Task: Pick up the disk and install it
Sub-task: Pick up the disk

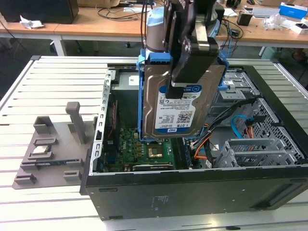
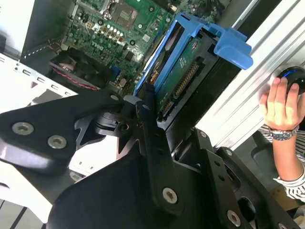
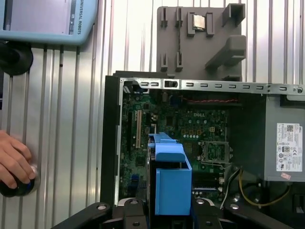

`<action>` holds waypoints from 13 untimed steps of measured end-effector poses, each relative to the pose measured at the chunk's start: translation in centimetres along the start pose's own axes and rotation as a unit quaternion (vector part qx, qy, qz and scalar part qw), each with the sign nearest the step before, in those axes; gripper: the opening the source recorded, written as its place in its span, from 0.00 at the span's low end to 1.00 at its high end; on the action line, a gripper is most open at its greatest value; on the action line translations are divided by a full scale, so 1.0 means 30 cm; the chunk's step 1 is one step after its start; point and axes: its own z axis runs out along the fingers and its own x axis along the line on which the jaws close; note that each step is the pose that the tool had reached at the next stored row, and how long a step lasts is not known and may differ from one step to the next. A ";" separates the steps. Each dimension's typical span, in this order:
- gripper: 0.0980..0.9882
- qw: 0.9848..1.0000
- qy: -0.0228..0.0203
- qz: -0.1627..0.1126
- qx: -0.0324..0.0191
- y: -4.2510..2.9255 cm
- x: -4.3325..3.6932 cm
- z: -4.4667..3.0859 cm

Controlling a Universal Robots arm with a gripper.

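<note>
Hanging in the air above the open computer case (image 1: pixel 192 197), the disk (image 1: pixel 161 108) stands on its edge, squeezed tight between the fingers of the gripper (image 1: pixel 174 90). So the picking up is done. The putting in is not, I think: the disk is not yet in any slot of the case.

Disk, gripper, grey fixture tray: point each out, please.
disk (image 1: pixel 179 118): exterior view, on its white label.
gripper (image 1: pixel 176 91): exterior view, at the fingertips clamped on the disk.
grey fixture tray (image 1: pixel 60 137): exterior view, on its bare base.
</note>
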 end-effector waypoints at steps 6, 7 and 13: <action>0.30 1.000 0.000 0.000 -0.001 -0.065 0.002 -0.003; 0.30 1.000 0.000 0.000 -0.001 -0.076 0.003 -0.003; 0.30 1.000 0.000 0.000 -0.001 -0.128 0.005 -0.005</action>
